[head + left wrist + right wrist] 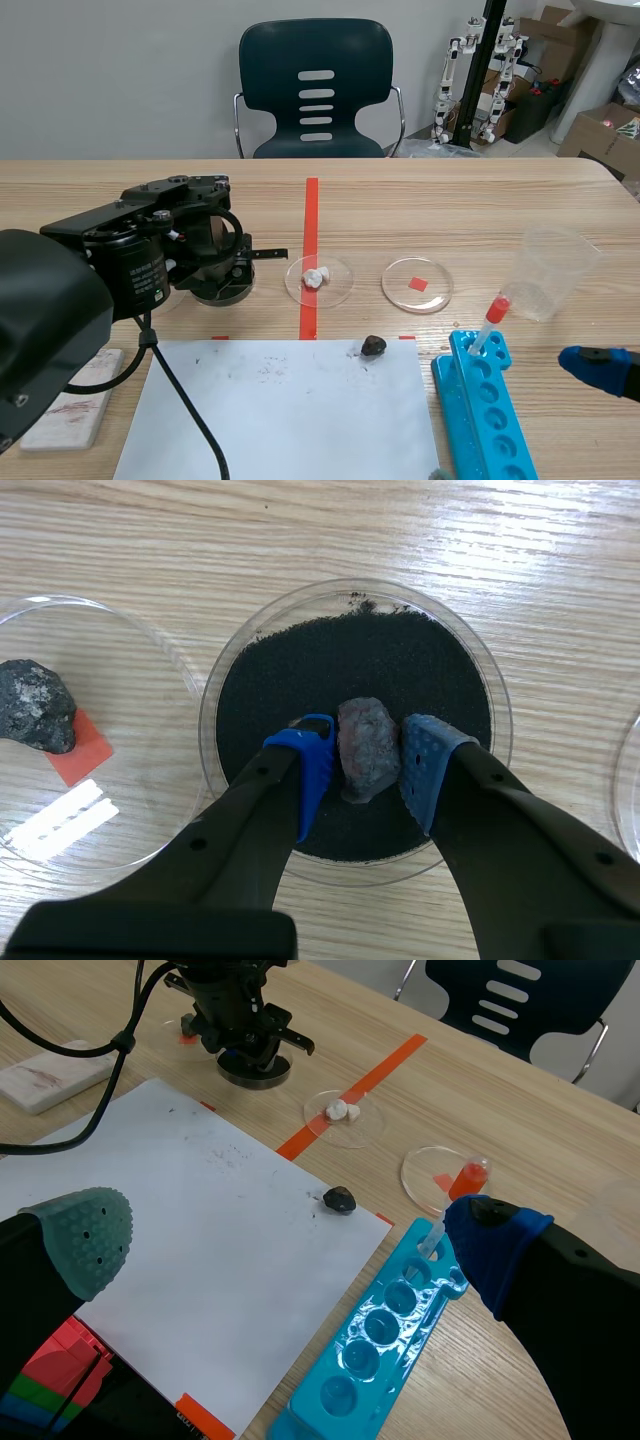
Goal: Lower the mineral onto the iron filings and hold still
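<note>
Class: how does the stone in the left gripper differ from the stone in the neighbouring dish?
The held stone is reddish-brown; the other stone is dark grey with pale flecks. The held stone is clamped in the left gripper over black filings; the other stone lies free in a clear dish. Both are rough lumps.
</note>
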`<act>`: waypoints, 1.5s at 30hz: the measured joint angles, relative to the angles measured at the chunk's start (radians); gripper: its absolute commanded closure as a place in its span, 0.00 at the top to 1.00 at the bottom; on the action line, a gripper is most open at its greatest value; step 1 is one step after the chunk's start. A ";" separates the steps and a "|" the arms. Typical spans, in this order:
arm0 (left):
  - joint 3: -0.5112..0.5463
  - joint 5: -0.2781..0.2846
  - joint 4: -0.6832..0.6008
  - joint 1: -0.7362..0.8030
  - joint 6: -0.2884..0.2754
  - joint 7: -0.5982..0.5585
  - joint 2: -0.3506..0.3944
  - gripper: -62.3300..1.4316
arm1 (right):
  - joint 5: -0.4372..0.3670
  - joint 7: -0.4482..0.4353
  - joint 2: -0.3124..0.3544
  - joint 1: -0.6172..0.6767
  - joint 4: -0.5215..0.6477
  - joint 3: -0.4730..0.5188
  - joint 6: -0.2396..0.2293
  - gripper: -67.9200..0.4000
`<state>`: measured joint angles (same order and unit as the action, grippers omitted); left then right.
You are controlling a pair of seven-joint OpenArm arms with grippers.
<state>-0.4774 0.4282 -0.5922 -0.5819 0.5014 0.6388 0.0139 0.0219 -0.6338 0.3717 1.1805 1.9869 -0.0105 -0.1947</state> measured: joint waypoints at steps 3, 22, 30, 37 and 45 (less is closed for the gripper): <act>0.000 0.000 0.000 0.000 0.000 0.000 0.000 0.23 | 0.000 0.000 0.000 0.000 0.000 0.000 0.000 1.00; 0.071 -0.093 -0.697 0.315 -0.054 -0.004 0.219 0.23 | 0.000 0.000 0.000 0.000 0.000 0.000 0.000 1.00; 0.156 -0.105 -1.103 0.616 -0.481 -0.181 0.426 0.23 | 0.000 0.000 0.000 0.000 0.000 0.000 0.000 1.00; 0.263 -0.185 -1.268 0.963 -0.699 -0.509 0.528 0.23 | 0.000 0.000 0.000 0.000 0.000 0.000 0.000 1.00; 0.280 -0.430 -1.352 1.276 -0.739 -0.789 0.543 0.23 | 0.000 0.000 0.000 0.000 0.000 0.000 0.000 1.00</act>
<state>-0.1974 -0.0013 -1.9442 0.6945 -0.2378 -0.1505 0.5568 0.0219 -0.6338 0.3717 1.1805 1.9869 -0.0105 -0.1947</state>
